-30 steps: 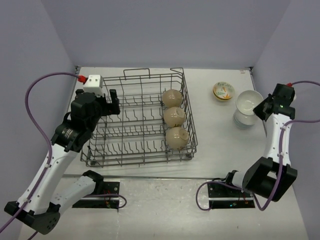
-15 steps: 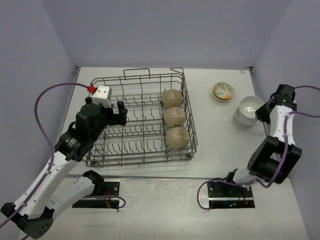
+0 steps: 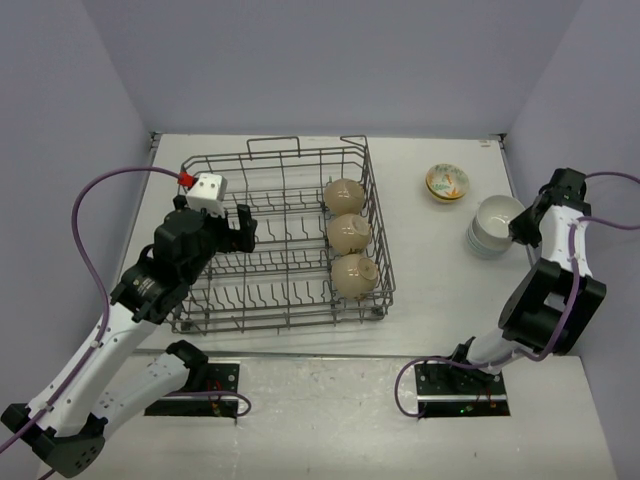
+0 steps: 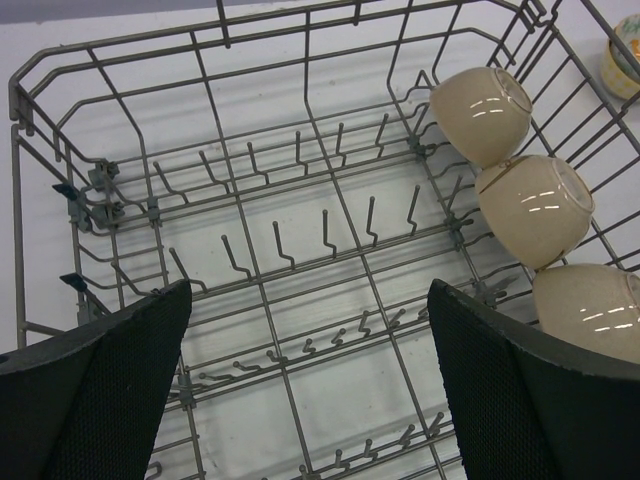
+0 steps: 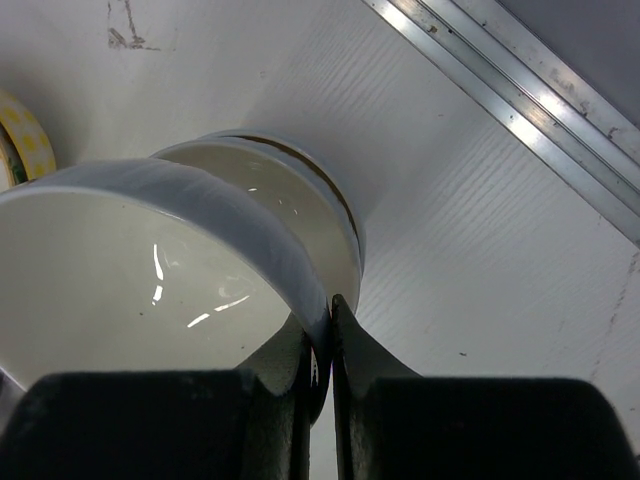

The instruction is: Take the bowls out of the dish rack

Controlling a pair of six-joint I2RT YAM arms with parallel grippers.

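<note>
White table [image 3: 440, 280]; left fingers [image 4: 95, 390] wide; right fingers [image 5: 375, 365] pinch bowl [image 5: 150, 270] rim, stack [image 5: 305, 195] beneath half-hidden.

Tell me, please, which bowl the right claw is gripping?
The white bowl atop the stack, rim in the right claw; the yellow bowl and beige bowls lie free.

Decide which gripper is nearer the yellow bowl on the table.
Right. The right gripper, shut on the rim of the top white bowl, is close to the yellow bowl; the open left gripper hovers over the dish rack, far left.
</note>
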